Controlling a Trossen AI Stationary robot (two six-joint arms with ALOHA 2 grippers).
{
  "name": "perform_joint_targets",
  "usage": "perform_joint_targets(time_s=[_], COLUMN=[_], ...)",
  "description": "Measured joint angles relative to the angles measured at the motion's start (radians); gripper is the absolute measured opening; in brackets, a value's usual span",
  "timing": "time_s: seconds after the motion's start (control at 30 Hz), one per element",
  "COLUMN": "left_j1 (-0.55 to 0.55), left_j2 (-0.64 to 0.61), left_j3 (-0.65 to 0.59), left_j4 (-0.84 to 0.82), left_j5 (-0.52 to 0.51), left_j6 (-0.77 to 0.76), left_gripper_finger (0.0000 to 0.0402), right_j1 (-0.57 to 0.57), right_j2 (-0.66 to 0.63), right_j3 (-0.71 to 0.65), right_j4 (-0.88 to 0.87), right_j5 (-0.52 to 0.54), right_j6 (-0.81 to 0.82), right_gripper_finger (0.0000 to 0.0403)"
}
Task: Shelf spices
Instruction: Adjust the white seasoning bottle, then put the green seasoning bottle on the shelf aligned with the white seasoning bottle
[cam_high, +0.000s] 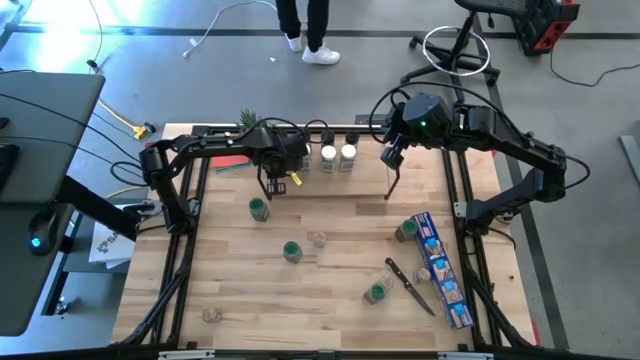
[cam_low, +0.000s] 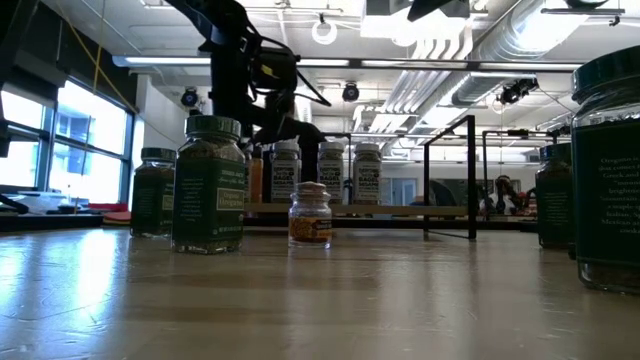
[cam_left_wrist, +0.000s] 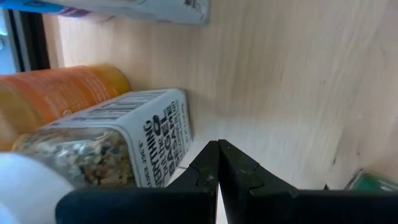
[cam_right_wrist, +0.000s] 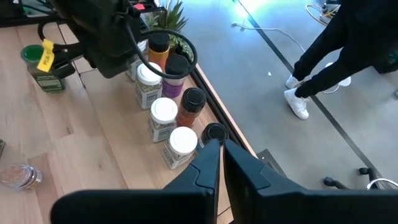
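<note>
Several spices stand in a row on the shelf (cam_low: 400, 209) at the table's far edge, white-capped ones (cam_high: 338, 155) among them. My left gripper (cam_left_wrist: 217, 152) is shut and points down at the shelf, its tips beside a white-capped, white-labelled jar (cam_left_wrist: 124, 143) that stands next to an orange jar (cam_left_wrist: 62, 93). My right gripper (cam_right_wrist: 217, 146) is shut on nothing and hangs high over the row's right end (cam_right_wrist: 183, 140). Loose green-capped jars (cam_high: 259, 207) (cam_high: 291, 250) (cam_high: 377, 291) and clear jars (cam_high: 318, 238) stand on the tabletop. My left gripper's shut fingertips (cam_left_wrist: 208, 155) stand right at the lower end of the white-labelled jar's side (cam_left_wrist: 183, 140), coming from above. Whether they touch the jar, I cannot tell. Nothing is between the fingers.
A long blue box (cam_high: 440, 268) and a black-handled utensil (cam_high: 410, 285) lie at the right. A small plant (cam_high: 250, 120) stands at the shelf's left end. A person's legs (cam_high: 305, 30) show on the floor beyond the far edge. Bare wood lies at the near middle.
</note>
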Motion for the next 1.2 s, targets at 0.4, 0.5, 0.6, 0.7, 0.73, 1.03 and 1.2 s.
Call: perform_joint_targets(time_s=[0.4,0.5,0.6,0.7,0.73,1.03,1.2], left_j1=[-0.022,-0.041,-0.064,-0.099,-0.111,-0.262,-0.323], left_j2=[-0.024,-0.044,-0.070,-0.107,-0.123,-0.314,-0.446], left_j3=[0.010,0.050,0.107,0.155,0.171,0.150,-0.044], left_j4=[-0.028,-0.052,-0.076,-0.101,-0.114,-0.301,-0.326], left_j5=[0.006,0.042,0.121,0.191,0.211,0.457,0.494], left_j6=[0.014,-0.010,-0.050,-0.075,-0.082,-0.274,-0.607], left_gripper_finger=[0.0000,0.0000,0.0000,0.0000,0.0000,0.0000,0.0023], right_j1=[0.000,0.000,0.000,0.000,0.000,-0.037,-0.055], right_j2=[0.000,0.000,0.000,0.000,0.000,0.000,0.000], right_j3=[0.000,0.000,0.000,0.000,0.000,0.000,0.000], right_j4=[0.001,0.000,0.001,0.001,0.001,0.002,0.002], right_j5=[0.000,-0.009,-0.030,-0.032,-0.032,-0.063,-0.064], right_j6=[0.000,-0.008,-0.032,-0.050,-0.053,-0.060,-0.060], right_gripper_finger=[0.0014,0.0014,0.0014,0.0014,0.0014,0.0014,0.0014])
